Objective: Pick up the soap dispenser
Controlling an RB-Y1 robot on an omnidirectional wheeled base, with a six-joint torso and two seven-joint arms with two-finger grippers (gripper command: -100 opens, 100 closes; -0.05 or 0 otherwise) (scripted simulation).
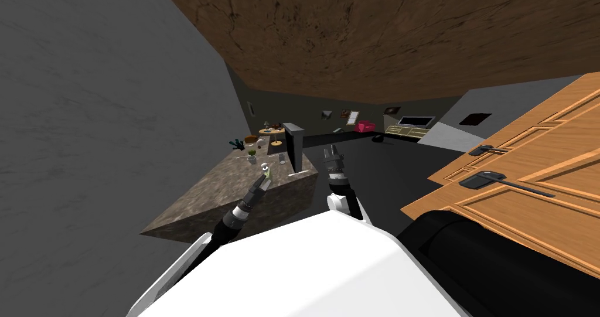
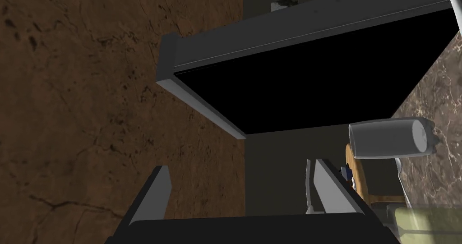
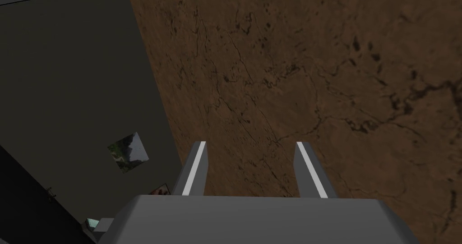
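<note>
Soap dispenser [image 2: 426, 218], pale green at lower right, looked light, stiff and slick, best gripped round its body by the open, empty left end effector [image 2: 239, 164] beside it.

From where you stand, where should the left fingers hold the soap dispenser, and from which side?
Probably its pale green body, below the pump top: the soap dispenser seems to stand upright on the stone counter, so come level from my near side. It lies outside the open left gripper's fingers.
</note>
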